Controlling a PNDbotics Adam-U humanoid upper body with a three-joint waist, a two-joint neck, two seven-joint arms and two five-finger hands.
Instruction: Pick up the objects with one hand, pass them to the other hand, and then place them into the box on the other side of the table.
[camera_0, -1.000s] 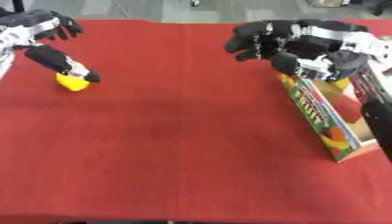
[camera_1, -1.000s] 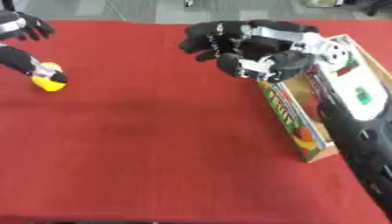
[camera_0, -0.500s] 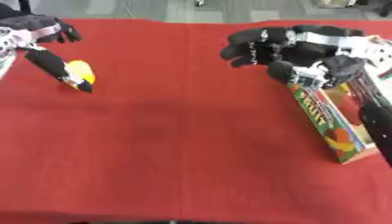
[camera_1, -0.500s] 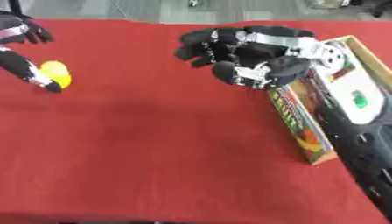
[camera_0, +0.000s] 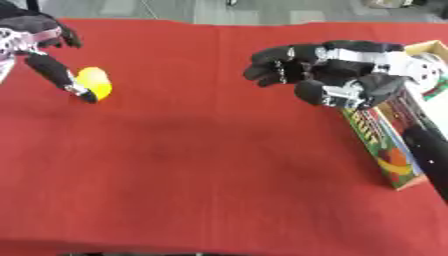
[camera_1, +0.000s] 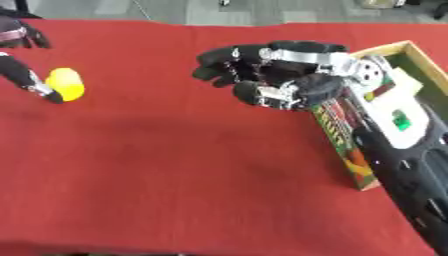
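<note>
Now, line by line:

Left hand: the left hand (camera_0: 48, 60) is working at the far left edge of the red tablecloth (camera_0: 219, 165), one long finger lying against the yellow object (camera_0: 94, 83); other fingers are curling above, near the corner. Whether they are wrapping round it I cannot tell.

Yellow object: it is sitting (or being lifted just off) the cloth at the far left, touching the left hand's finger on its left side. Rounded, a little longer than wide, its long axis is running roughly away from the robot.

Right hand: the right hand (camera_1: 267, 75) is hovering over the cloth beside the box, fingers spread and only slightly bent, holding nothing, palm turned down.

Key relation: the yellow object is lying well to the left of the right hand, with bare cloth between; the left hand is by far the nearer. A handover would likely be calling for both to meet near the middle.

Box: the box (camera_1: 350, 145) with printed sides is standing at the right edge, just beside the right hand.

Room: grey floor is showing beyond the table's far edge.
</note>
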